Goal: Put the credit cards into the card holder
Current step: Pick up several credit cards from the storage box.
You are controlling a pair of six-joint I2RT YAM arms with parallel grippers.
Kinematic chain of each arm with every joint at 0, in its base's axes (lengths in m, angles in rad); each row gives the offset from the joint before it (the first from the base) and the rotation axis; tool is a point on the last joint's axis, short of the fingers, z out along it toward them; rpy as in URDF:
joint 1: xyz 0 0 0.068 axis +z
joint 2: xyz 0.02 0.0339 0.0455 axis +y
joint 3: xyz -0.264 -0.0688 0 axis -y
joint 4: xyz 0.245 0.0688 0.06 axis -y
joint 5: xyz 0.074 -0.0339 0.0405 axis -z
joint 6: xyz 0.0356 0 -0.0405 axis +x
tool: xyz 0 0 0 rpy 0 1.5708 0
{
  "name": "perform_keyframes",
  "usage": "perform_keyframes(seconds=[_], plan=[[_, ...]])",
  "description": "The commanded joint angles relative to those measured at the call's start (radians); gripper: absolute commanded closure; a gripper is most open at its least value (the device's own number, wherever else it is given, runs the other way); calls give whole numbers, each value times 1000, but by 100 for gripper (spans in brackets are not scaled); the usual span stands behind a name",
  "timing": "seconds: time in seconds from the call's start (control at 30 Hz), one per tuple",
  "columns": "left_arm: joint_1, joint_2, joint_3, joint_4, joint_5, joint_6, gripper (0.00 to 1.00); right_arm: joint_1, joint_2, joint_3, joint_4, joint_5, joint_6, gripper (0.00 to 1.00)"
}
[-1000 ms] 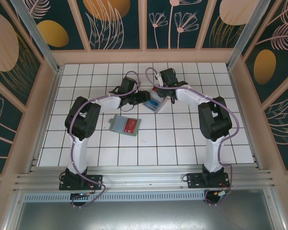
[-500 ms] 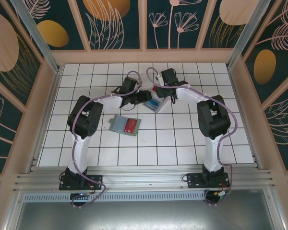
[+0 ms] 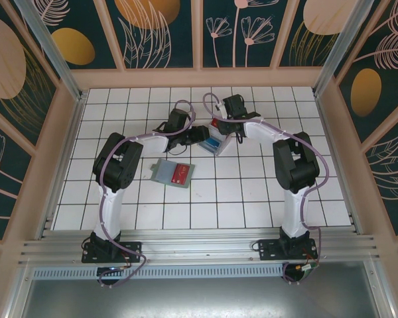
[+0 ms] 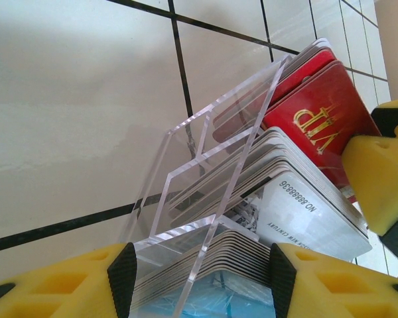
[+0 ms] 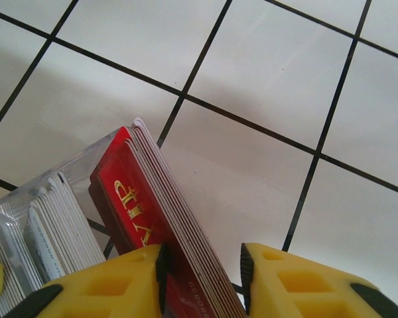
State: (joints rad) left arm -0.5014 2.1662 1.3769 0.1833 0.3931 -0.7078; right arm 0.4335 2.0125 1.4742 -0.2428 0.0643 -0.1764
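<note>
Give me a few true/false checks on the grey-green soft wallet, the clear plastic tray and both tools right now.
1. The grey-green soft wallet lies on the white tiled table with a red plastic card on it. True.
2. The clear plastic tray is empty. False: it holds red cards and white cards.
3. The left tool has its yellow fingers on either side of the tray. True.
4. The right tool hangs over the wallet. False: it is at the tray, its fingers flanking the red cards.
</note>
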Motion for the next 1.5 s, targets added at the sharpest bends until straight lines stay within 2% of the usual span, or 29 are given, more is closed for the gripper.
perform_keyframes(seconds=[0.0,0.13,0.23,0.33,0.57,0.7,0.8,0.93,1.0,1.27,1.47], plan=[[-6,1,-32,-87,3,5,43,-20,-43,-18,24,36,7,68],[-6,3,-29,-87,4,5,43,-23,-43,-16,18,27,-2,74],[-6,3,-27,-87,4,4,43,-25,-42,-16,16,17,-4,85],[-6,3,-27,-87,5,3,43,-27,-46,-17,15,6,-4,83],[-6,4,-25,-87,8,3,43,-29,-50,-21,14,3,-8,85],[-6,4,-25,-89,9,2,43,-30,-68,-34,29,-40,-3,84],[-6,4,-25,-87,10,0,43,-30,-82,-41,41,-44,-5,78],[-6,6,-18,-90,10,1,43,-30,-86,-44,46,-44,-11,80],[-6,9,-12,-90,13,1,43,-29,-79,-37,38,-70,-11,85],[-6,9,-1,-101,15,3,43,-22,-89,-40,42,-78,-17,86],[-6,10,1,-102,16,2,43,-22,-95,-31,33,-89,-18,80]])
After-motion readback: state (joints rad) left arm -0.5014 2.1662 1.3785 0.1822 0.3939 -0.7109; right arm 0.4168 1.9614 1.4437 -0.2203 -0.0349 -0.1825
